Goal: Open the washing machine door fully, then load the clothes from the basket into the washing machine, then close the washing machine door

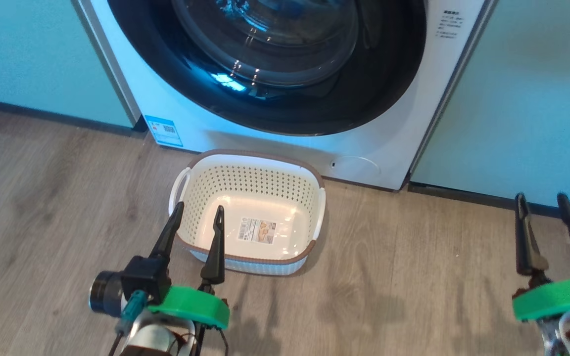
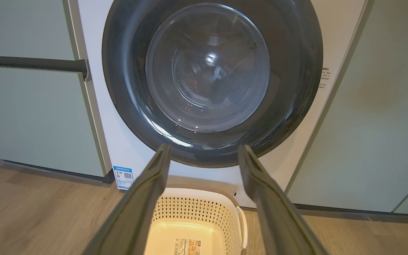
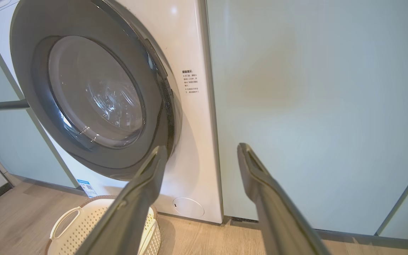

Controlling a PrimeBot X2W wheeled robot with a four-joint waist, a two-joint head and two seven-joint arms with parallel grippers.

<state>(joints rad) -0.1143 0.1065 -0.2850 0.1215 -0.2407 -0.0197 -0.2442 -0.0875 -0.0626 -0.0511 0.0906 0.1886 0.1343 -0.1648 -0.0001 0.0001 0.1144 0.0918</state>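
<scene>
The washing machine stands in front of me, its white front also in the left wrist view and the right wrist view. The washing machine door stands slightly ajar from that front, black rim around clear glass. The basket sits on the floor below the door, with a paper label on its floor. The clothes are out of view. My left gripper hovers open over the basket's near left corner. At the lower right, my right gripper stands open above the floor, holding nothing.
Pale green cabinet panels flank the machine on both sides. A dark bar handle runs along the left panel. Wood-look floor spreads between basket and right gripper. A blue sticker marks the washer's lower left.
</scene>
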